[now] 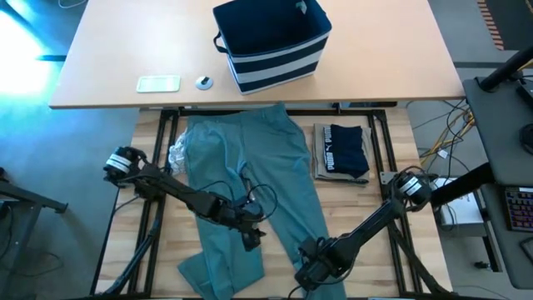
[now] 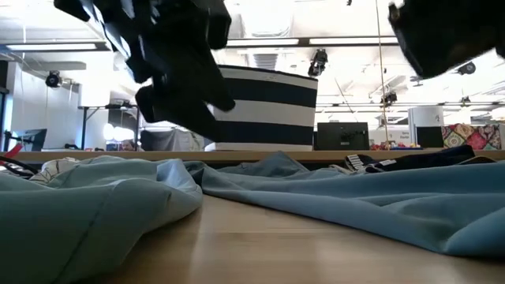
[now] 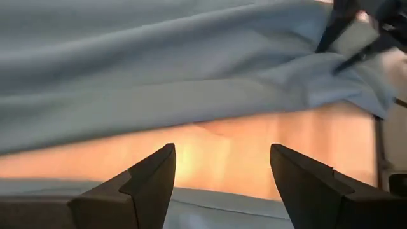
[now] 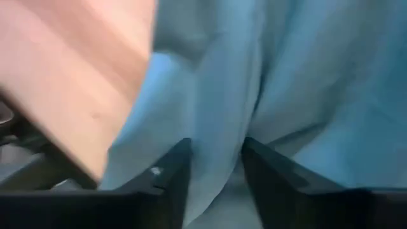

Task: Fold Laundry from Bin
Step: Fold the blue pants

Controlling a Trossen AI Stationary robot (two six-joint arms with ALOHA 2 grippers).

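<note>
The laundry's large teal-green garment, a pair of trousers (image 1: 250, 167), lies spread on the wooden table (image 1: 375, 233), waist toward the far edge and legs toward the near edge. My left gripper (image 1: 252, 242) (image 3: 219, 149) hovers open between the two legs, above bare wood. My right gripper (image 1: 310, 271) (image 4: 216, 143) points down over the right leg's near end. Its fingers stand apart on either side of a ridge of teal cloth (image 4: 245, 108), and I cannot tell whether they touch it. The bin (image 1: 271, 42) stands on the far desk.
A folded navy garment (image 1: 346, 150) lies on a tan one (image 1: 320, 167) to the right of the trousers. A grey-white patterned piece (image 1: 177, 153) lies at their left. On the far desk lie a white flat thing (image 1: 158, 82) and a small round thing (image 1: 204, 82).
</note>
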